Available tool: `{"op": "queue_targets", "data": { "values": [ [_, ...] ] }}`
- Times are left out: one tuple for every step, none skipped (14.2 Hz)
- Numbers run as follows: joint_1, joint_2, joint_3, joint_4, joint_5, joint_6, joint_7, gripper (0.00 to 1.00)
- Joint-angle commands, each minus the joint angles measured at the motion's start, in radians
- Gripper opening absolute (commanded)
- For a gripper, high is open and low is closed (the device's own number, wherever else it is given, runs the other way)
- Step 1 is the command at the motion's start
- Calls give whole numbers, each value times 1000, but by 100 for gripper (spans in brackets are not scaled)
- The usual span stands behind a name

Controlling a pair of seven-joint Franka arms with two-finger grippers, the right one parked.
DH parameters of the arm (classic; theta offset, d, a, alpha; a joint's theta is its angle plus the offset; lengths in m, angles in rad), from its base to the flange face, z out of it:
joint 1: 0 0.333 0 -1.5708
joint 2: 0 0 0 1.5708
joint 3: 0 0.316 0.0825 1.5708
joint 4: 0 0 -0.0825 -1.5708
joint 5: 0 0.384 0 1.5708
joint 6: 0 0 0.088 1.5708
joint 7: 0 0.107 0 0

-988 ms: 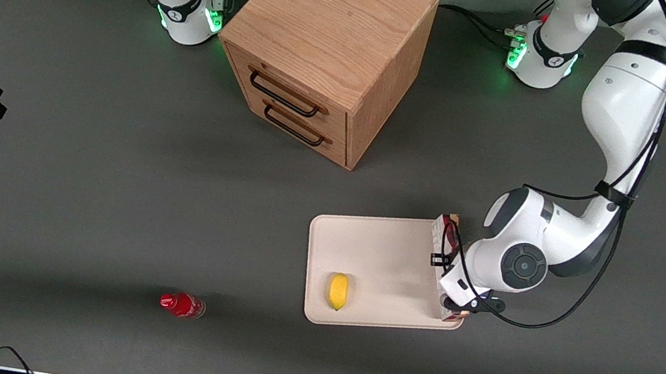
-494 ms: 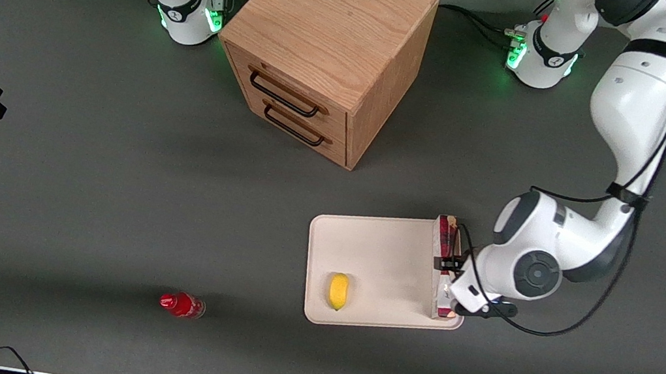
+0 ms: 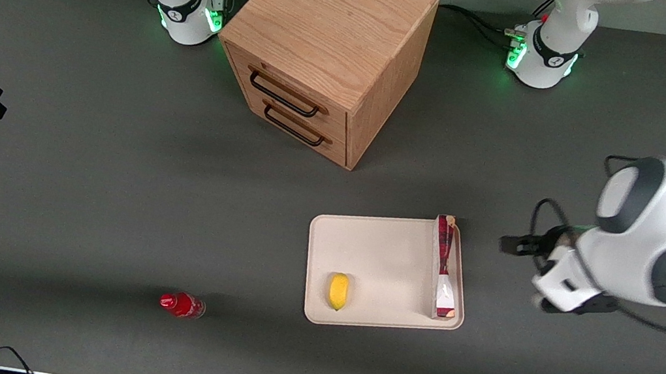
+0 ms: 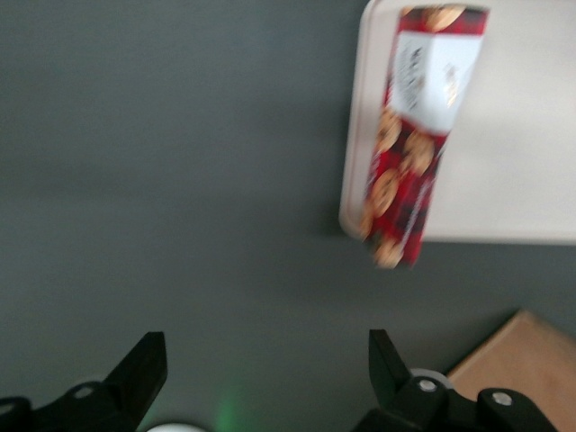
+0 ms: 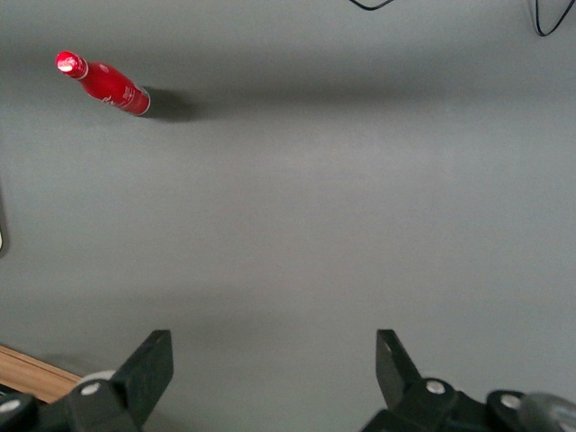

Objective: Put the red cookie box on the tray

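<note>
Long flat dark-red cardboard cookie box point(image 3: 444, 266) standing on its narrow long edge on the cream-white rounded-corner tray point(image 3: 382, 254), right along the tray rim toward the working arm's end of the table. Left arm's two-finger gripper point(image 4: 265, 378) released, fingers spread with nothing between them, hanging above bare table clear of the tray. Placement looks done.

Risks, as judgement: box on its edge looks tippy; a bump to the tray or a passing arm link could topple it over the rim onto the table. One box end point(image 4: 396, 247) appears to overhang the rim slightly, which adds to that.

Around the tray: yellow lemon point(image 3: 338, 291) on it, well apart from the box. Small red bottle point(image 3: 181, 305) and oak two-drawer cabinet point(image 3: 327, 47) well apart from the tray, nothing obstructing.
</note>
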Motion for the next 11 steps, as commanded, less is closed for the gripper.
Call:
{"op": "queue_targets", "data": {
  "values": [
    [-15, -169, 151, -13, -46, -171, 194, 100],
    [-17, -221, 188, -28, -40, -218, 256, 100],
    [-18, -267, 226, -54, -39, -258, 302, 100],
    [-23, -321, 255, -95, -36, -265, 340, 100],
    [-36, -379, 278, -152, -28, -259, 363, 100],
    [-55, -454, 301, -234, -13, -234, 368, 100],
    [-70, -526, 318, -323, -5, -192, 368, 100],
    [-87, -609, 331, -426, -2, -134, 368, 100],
    [-105, -663, 335, -497, 13, -78, 367, 100],
    [-127, -663, 335, -496, 23, -66, 349, 100],
    [-150, -643, 343, -473, 29, -66, 348, 100]
  ]
}}
